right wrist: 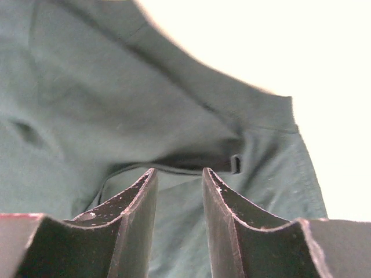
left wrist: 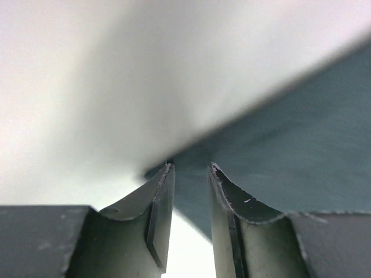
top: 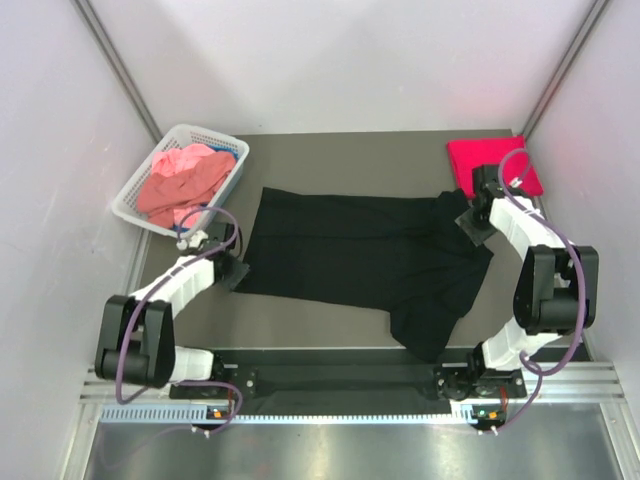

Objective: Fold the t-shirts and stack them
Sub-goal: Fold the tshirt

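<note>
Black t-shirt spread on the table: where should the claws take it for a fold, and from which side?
Probably grip the black t-shirt at its two ends: left claw on the hem corner from the left, right claw at the collar from the right. It lies flat and sideways, so only edges offer a lip to pinch.

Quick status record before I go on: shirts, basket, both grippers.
black t-shirt: spread out on the table, unfolded
red t-shirt: folded, far right corner
basket: far left corner, holds crumpled salmon pink t-shirt
left gripper: jaws apart, at the black t-shirt's left edge
right gripper: jaws apart, just over its collar
</note>
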`<state>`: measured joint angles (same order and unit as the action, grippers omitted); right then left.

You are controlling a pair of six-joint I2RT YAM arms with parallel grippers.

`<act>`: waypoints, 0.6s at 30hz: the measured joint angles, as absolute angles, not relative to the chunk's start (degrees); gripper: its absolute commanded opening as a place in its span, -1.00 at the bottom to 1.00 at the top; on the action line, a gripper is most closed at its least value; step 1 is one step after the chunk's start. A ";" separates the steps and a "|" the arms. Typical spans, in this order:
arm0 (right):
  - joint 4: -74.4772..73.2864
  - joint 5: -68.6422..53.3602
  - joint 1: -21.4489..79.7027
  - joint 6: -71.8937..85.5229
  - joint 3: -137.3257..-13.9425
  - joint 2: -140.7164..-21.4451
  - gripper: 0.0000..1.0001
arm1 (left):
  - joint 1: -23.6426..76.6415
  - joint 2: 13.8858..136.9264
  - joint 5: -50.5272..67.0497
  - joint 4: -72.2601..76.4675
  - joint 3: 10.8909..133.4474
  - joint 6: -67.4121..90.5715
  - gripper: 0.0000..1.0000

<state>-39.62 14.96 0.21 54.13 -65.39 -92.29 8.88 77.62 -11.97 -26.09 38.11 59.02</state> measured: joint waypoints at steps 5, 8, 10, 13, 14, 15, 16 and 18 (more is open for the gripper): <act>-40.45 14.70 -1.69 55.83 -65.30 -92.51 -0.26 | 7.92 70.30 -17.74 -34.46 35.24 60.34 -0.23; -40.45 13.54 -1.67 56.64 -65.28 -92.51 -0.27 | 7.90 66.43 -18.68 -36.38 35.70 59.94 -0.17; -40.42 12.78 -1.23 57.01 -65.30 -92.51 -0.27 | 7.90 65.63 -17.45 -35.99 37.26 57.95 -0.16; -40.45 12.51 0.36 57.74 -65.43 -92.51 -0.27 | 7.90 67.57 -12.69 -31.90 40.86 53.15 -0.12; -40.42 12.45 1.43 57.95 -65.56 -92.51 -0.26 | 7.90 69.12 -11.00 -30.30 42.48 51.53 -0.11; -40.45 12.47 2.42 58.15 -65.67 -92.51 -0.26 | 7.90 71.40 -9.04 -29.08 44.91 49.91 -0.08; -40.45 12.56 3.25 58.35 -65.71 -92.51 -0.25 | 7.90 73.65 -7.16 -27.42 47.09 48.58 -0.06; -40.64 12.75 3.99 58.72 -65.63 -92.51 -0.23 | 7.90 78.78 -3.57 -25.93 52.29 46.30 -0.04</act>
